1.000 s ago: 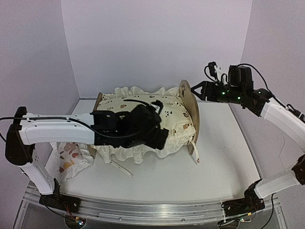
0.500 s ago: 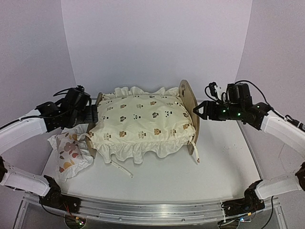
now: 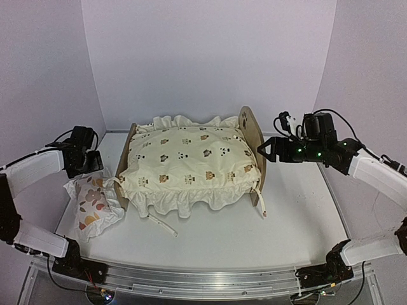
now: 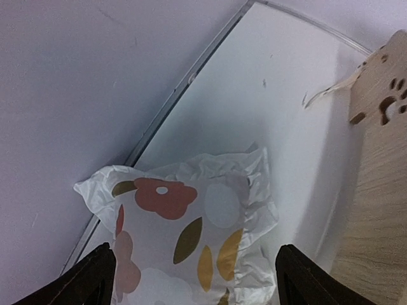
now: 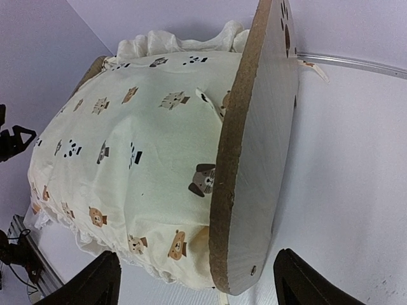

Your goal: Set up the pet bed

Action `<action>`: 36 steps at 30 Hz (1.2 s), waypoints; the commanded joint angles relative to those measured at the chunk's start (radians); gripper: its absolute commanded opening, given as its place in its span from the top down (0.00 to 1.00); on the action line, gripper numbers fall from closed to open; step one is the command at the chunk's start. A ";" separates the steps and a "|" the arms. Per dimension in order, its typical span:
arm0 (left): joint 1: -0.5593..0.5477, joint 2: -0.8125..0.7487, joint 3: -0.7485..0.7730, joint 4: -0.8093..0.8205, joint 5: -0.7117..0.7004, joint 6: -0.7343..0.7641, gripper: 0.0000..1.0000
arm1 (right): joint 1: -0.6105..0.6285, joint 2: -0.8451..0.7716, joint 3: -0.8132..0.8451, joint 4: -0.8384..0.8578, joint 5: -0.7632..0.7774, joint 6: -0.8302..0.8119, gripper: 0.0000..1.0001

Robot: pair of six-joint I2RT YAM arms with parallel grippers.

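The pet bed (image 3: 250,130), light wood with paw-print cutouts, stands on the white counter (image 3: 286,216) under a cream ruffled cushion (image 3: 191,155). Your left hand (image 3: 92,162) and right hand (image 3: 262,151) flank it, both spread wide, empty.

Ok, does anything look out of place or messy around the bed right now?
Yes. The small floral pillow lies crumpled on the table left of the pet bed, outside its footboard rather than in it. The ruffled cushion spills over the frame's near side, and one tie trails loose on the table. Nothing looks damaged.
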 commanded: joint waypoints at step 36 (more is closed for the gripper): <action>0.019 -0.071 0.270 -0.174 0.141 -0.016 1.00 | -0.004 -0.001 0.007 -0.007 -0.089 0.006 0.10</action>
